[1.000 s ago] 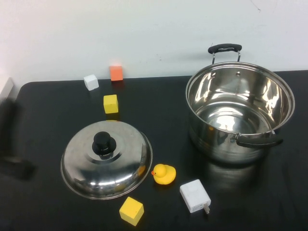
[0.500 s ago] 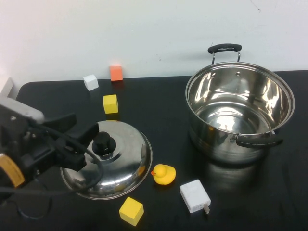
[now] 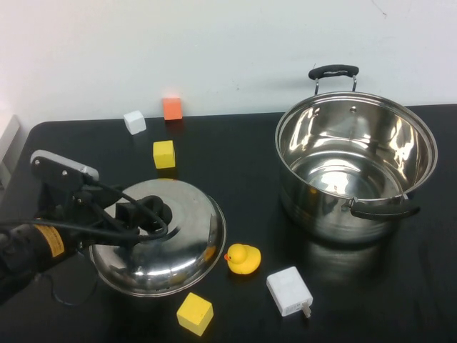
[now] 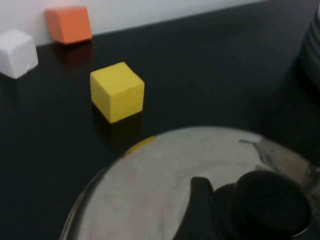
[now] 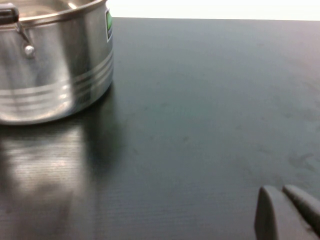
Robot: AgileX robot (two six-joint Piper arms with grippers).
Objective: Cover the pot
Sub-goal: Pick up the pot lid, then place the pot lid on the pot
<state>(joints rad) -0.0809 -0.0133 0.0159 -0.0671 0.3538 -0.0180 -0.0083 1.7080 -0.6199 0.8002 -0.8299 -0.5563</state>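
Observation:
The pot (image 3: 335, 214), large, shiny steel and uncovered, stands at the right of the black table; its side also shows in the right wrist view (image 5: 50, 65). The domed steel lid (image 3: 178, 246) lies on the table at the left, with its black knob (image 3: 157, 211) up. My left gripper (image 3: 145, 214) is over the lid, open, with its fingers on either side of the knob. In the left wrist view one finger (image 4: 200, 200) sits right beside the knob (image 4: 272, 202) on the lid (image 4: 165, 170). My right gripper (image 5: 287, 210) is shut and empty, low over bare table beside the pot.
A yellow duck (image 3: 243, 259), a white charger (image 3: 289, 291) and a yellow cube (image 3: 195, 313) lie in front of the lid. Another yellow cube (image 3: 164, 154), a white cube (image 3: 135, 122) and an orange cube (image 3: 172, 108) lie behind it.
My left arm has come in from the left edge, and its open fingers have moved onto the lid around the knob. The lid and pot have not moved.

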